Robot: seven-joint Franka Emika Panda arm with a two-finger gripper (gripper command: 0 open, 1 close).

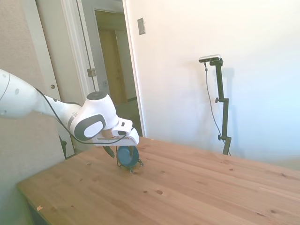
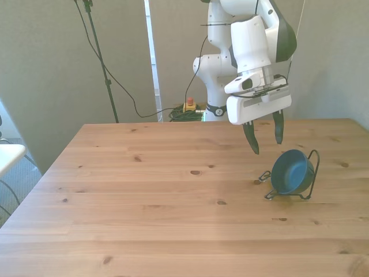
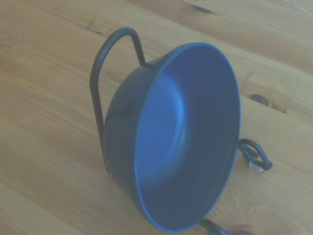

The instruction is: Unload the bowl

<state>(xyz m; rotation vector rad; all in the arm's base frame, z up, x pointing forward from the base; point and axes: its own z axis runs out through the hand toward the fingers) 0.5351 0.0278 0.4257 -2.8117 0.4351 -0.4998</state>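
1. The bowl [image 2: 293, 171] is small, round and dark blue, with a smooth and plain surface. It has no pattern, and the inside looks a little lighter blue than the outside.
2. The bowl does not lie flat. It stands on its edge, tilted, in the rack [image 2: 304, 179], and its open side faces the front view's left and slightly up.
3. In the wrist view the bowl [image 3: 181, 137] fills about a third of the picture. Its rim is thin and even, and the inside is empty.
4. The rack is thin black wire. One loop [image 3: 105, 73] rises behind the back of the bowl and touches it, and small wire feet [image 3: 254, 154] rest on the table in front of the bowl.
5. The claw [image 2: 265, 138] hangs just above the bowl, a little toward the front view's left. Its two dark fingers [image 2: 251, 138] are apart and point down. They hold nothing and do not touch the bowl.
6. In the side view the bowl [image 1: 127, 156] is directly under the claw [image 1: 115, 152], very near.
7. Bowl and rack stand on the wooden table [image 2: 144, 202].
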